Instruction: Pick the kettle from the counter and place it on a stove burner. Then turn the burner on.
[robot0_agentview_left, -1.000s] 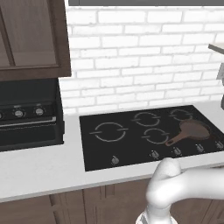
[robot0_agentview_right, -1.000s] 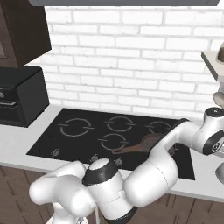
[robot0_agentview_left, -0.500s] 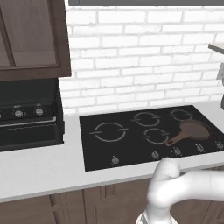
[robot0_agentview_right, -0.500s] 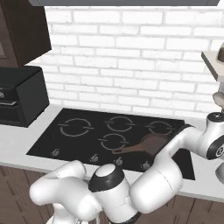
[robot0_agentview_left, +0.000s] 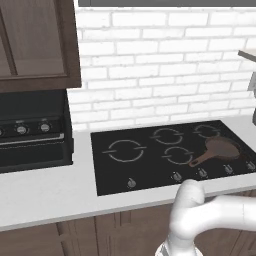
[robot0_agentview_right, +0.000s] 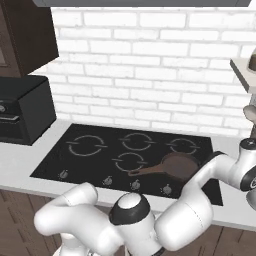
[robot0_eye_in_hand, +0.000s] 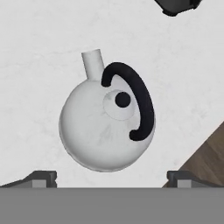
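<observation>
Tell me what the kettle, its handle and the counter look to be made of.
Kettle: pale grey, dull sheen, probably brushed metal. Its handle: matte black arch, likely plastic or rubber. Counter: off-white with faint veining, looks like polished stone, perhaps marble or quartz.

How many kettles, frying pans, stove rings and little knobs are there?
kettle: 1
frying pan: 1
stove rings, such as the largest one: 4
knobs along the cooktop's front, such as the leftmost: 5
Total: 11
</observation>
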